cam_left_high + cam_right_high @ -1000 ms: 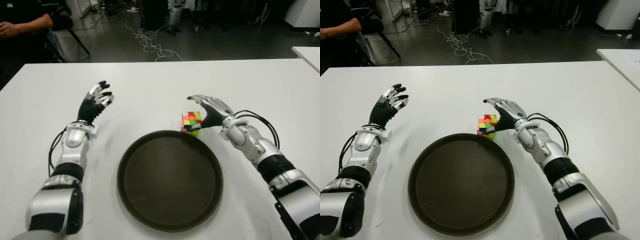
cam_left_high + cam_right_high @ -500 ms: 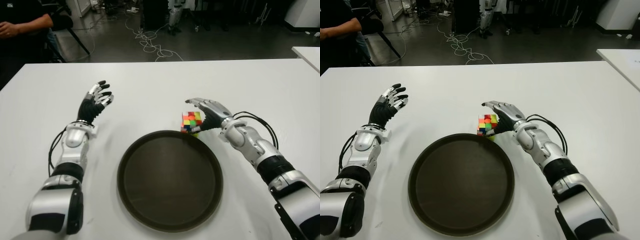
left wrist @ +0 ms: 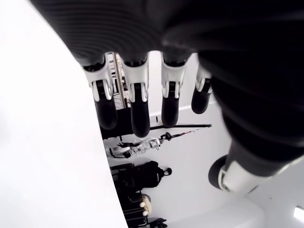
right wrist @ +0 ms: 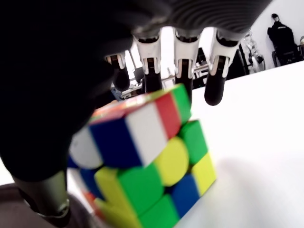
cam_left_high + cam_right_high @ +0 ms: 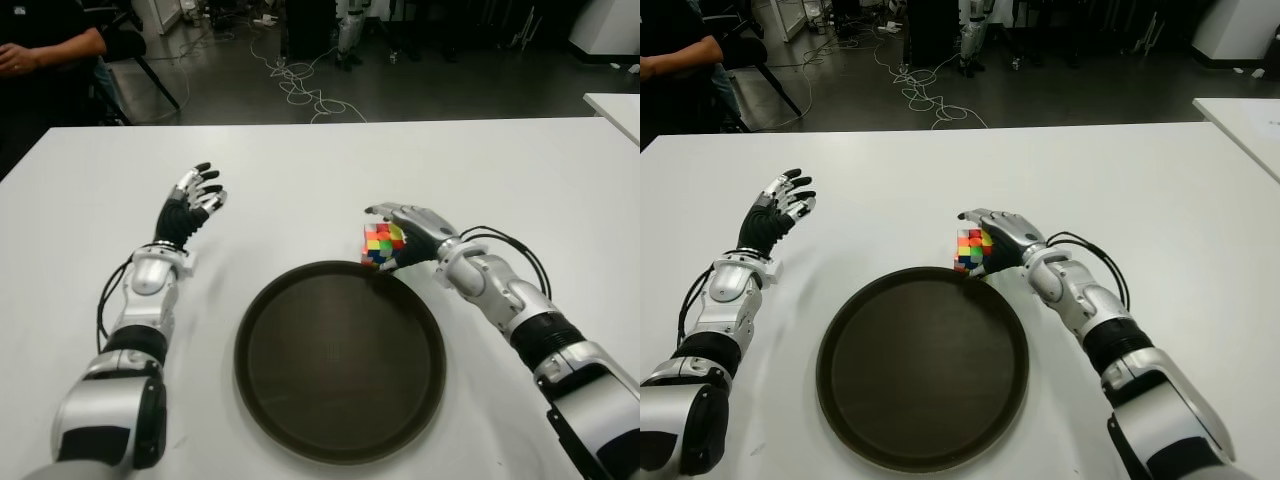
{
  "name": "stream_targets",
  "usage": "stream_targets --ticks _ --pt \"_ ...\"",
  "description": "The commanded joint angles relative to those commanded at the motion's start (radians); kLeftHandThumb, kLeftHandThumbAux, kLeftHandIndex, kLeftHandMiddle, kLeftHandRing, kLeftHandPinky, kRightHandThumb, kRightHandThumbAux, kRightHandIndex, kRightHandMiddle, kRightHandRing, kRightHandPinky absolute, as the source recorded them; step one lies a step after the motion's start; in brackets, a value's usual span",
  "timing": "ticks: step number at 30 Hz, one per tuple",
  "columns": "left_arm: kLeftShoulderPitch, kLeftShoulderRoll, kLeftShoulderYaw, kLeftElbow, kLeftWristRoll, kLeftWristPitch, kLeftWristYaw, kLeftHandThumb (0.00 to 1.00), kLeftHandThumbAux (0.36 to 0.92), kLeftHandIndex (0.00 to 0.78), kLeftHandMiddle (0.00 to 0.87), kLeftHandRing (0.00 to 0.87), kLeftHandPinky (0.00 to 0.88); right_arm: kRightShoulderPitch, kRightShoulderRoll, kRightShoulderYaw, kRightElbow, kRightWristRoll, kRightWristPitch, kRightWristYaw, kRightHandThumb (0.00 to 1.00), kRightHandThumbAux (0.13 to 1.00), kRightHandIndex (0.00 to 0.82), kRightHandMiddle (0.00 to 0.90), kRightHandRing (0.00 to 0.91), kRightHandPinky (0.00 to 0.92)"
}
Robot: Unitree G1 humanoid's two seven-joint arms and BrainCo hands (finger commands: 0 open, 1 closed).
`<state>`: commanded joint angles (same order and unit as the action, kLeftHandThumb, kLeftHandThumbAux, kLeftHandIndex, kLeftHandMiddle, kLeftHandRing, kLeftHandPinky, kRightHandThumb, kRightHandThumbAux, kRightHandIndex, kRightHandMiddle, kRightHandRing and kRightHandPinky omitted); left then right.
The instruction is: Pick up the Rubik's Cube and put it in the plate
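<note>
The robot's silver and black right hand (image 5: pixel 405 232) is cupped around the small, bright, many-coloured plastic Rubik's Cube (image 5: pixel 379 243). Its fingers (image 4: pixel 182 66) arch over the top of the cube and reach past the far side. Its thumb (image 4: pixel 45 199) is down low by the near side. The hand looks like it is closing on the cube, but the fingertips stick out past the top edge, so I cannot tell if it squeezes hard yet.

The cube sits on the flat white table (image 5: pixel 320 170), right at the far edge of the big round dark brown plate (image 5: pixel 340 440). It looks tilted in the right wrist view, and its top layer is turned a little away from the rest. I cannot tell if its low corner touches the plate's rim.

I think the cube is light and hard. It will not squash and it will not break easily. Its sides are smooth and shiny, so it can slip. Its layers can twist, so a pinch on just one corner may spin it. The best place to hold it is on two flat sides that face each other, with the thumb on one and the fingers on the other, near the middle.

The plate is just beside it, so the trip is short.

The robot's silver and black left hand (image 5: pixel 192 203) is far off on the left side of the plate. Its fingers (image 3: pixel 135 111) are spread and it holds nothing.
</note>
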<state>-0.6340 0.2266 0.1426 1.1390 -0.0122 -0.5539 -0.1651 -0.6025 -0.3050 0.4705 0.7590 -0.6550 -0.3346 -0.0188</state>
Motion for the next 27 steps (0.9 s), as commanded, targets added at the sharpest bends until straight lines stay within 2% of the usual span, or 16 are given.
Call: stream_targets --ticks 7,15,21,27 --pt "0.001 0.0 -0.004 -0.002 0.005 -0.004 0.003 0.243 0.688 0.11 0.163 0.173 0.21 0.012 0.003 0.001 -0.022 0.0 0.008 0.015 0.0 0.724 0.147 0.182 0.2 0.212" --pt "0.002 0.001 -0.007 -0.003 0.009 -0.003 0.014 0.229 0.696 0.101 0.169 0.167 0.175 0.019 0.009 0.006 -0.034 -0.006 0.026 0.029 0.0 0.696 0.143 0.181 0.197 0.195" --pt "0.003 -0.001 -0.005 -0.002 0.005 -0.01 0.01 0.231 0.695 0.104 0.17 0.168 0.171 0.02 0.011 0.009 -0.036 -0.008 0.038 0.034 0.0 0.693 0.141 0.172 0.185 0.187" --pt "0.003 0.001 -0.008 -0.003 0.008 -0.008 0.013 0.223 0.682 0.098 0.167 0.166 0.176 0.017 0.013 0.013 -0.029 -0.009 0.044 0.044 0.0 0.706 0.154 0.187 0.207 0.219"
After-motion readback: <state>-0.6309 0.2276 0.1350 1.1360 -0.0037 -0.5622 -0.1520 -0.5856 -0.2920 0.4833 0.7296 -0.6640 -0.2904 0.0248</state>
